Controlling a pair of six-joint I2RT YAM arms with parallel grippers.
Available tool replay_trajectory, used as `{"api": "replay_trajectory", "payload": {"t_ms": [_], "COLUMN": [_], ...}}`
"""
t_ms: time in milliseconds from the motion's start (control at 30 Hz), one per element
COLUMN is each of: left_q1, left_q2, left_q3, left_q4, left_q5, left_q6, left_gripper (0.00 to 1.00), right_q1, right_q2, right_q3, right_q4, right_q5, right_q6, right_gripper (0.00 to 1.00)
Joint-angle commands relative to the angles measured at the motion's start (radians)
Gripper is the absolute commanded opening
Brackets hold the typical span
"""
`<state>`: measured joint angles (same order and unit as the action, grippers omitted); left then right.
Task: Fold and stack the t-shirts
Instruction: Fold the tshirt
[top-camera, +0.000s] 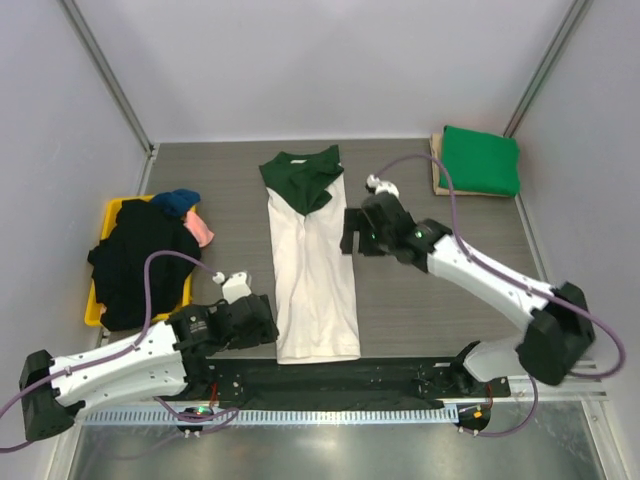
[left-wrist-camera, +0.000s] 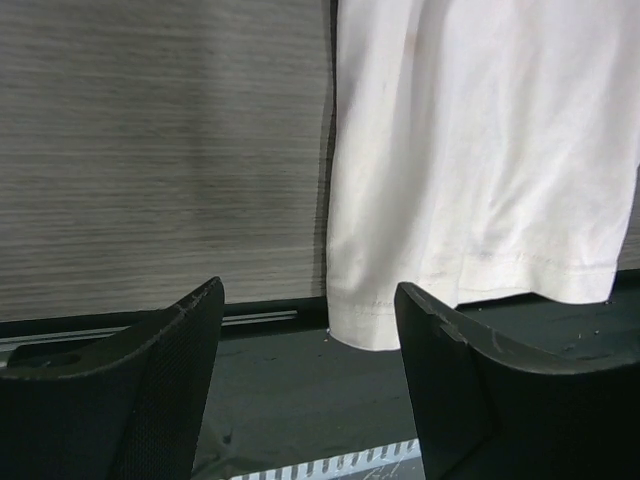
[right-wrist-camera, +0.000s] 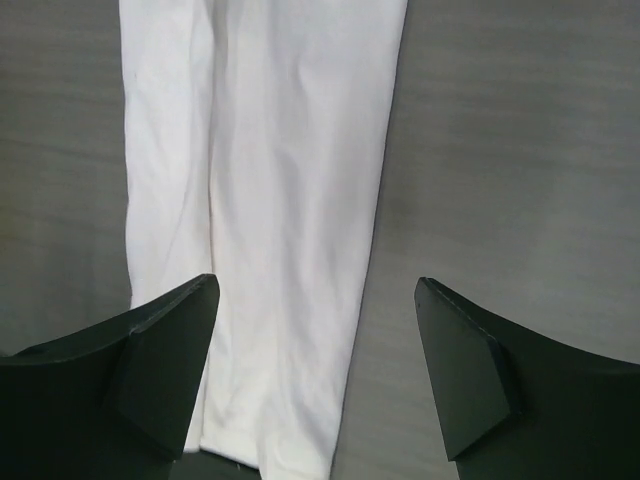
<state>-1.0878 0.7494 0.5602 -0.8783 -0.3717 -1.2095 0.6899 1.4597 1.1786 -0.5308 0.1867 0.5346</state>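
The cream t-shirt (top-camera: 315, 280) with dark green sleeves and collar lies in the middle of the table, folded into a long narrow strip with its collar at the far end. My left gripper (top-camera: 262, 322) is open and empty just left of the shirt's near hem. In the left wrist view (left-wrist-camera: 310, 295) the hem corner (left-wrist-camera: 400, 300) lies ahead between the jaws. My right gripper (top-camera: 350, 232) is open and empty at the shirt's right edge, mid-length. In the right wrist view (right-wrist-camera: 317, 290) it hovers over that edge of the cream cloth (right-wrist-camera: 280, 200). A folded bright green t-shirt (top-camera: 482, 160) rests at the back right.
A yellow tray (top-camera: 95, 300) at the left holds a heap of a black t-shirt (top-camera: 140, 260), a blue one (top-camera: 177, 202) and a pink one (top-camera: 203, 230). The green shirt sits on a flat tan board (top-camera: 438, 170). A black rail (top-camera: 400, 375) runs along the table's near edge, under the cream hem.
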Motion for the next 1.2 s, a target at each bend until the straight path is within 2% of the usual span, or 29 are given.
{"api": "replay_trajectory", "payload": {"t_ms": [0, 33, 133, 267, 433, 633, 733, 833, 1000, 1067, 1100, 1133, 1167], "left_q1": [0.002, 0.002, -0.006, -0.021, -0.035, -0.053, -0.064, -0.073, -0.075, -0.075, -0.075, -0.075, -0.076], "left_q2": [0.013, 0.021, 0.042, 0.051, 0.036, 0.019, 0.022, 0.037, 0.083, 0.099, 0.102, 0.105, 0.103], "left_q3": [-0.055, -0.078, -0.108, -0.169, -0.217, -0.253, -0.261, -0.266, -0.253, -0.241, -0.237, -0.226, -0.218], "left_q4": [0.203, 0.225, 0.237, 0.282, 0.311, 0.335, 0.344, 0.369, 0.400, 0.401, 0.401, 0.400, 0.394], "left_q5": [0.128, 0.140, 0.160, 0.191, 0.197, 0.201, 0.200, 0.197, 0.191, 0.180, 0.177, 0.172, 0.175], "left_q6": [-0.071, -0.079, -0.104, -0.149, -0.200, -0.235, -0.248, -0.249, -0.231, -0.222, -0.216, -0.210, -0.213], "left_gripper": [0.70, 0.69, 0.68, 0.66, 0.62, 0.55, 0.54, 0.52, 0.50, 0.38, 0.15, 0.04, 0.00], "right_q1": [0.063, 0.077, 0.143, 0.235, 0.338, 0.470, 0.505, 0.510, 0.510, 0.510, 0.510, 0.510, 0.511], "right_q2": [-0.108, -0.184, -0.281, -0.392, -0.395, -0.315, -0.305, -0.321, -0.348, -0.354, -0.357, -0.361, -0.369], "right_q3": [-0.251, -0.302, -0.465, -0.627, -0.718, -0.763, -0.770, -0.789, -0.797, -0.795, -0.794, -0.794, -0.794], "right_q4": [0.023, 0.034, 0.061, 0.143, 0.256, 0.353, 0.357, 0.357, 0.351, 0.345, 0.342, 0.335, 0.330], "right_q5": [-0.056, -0.068, -0.098, -0.150, -0.159, -0.129, -0.099, -0.081, -0.072, -0.072, -0.072, -0.079, -0.081], "right_q6": [0.149, 0.197, 0.290, 0.375, 0.464, 0.551, 0.581, 0.594, 0.593, 0.587, 0.588, 0.588, 0.597], "right_gripper": [0.85, 0.86, 0.85, 0.80, 0.79, 0.75, 0.64, 0.46, 0.22, 0.13, 0.09, 0.01, 0.01]}}
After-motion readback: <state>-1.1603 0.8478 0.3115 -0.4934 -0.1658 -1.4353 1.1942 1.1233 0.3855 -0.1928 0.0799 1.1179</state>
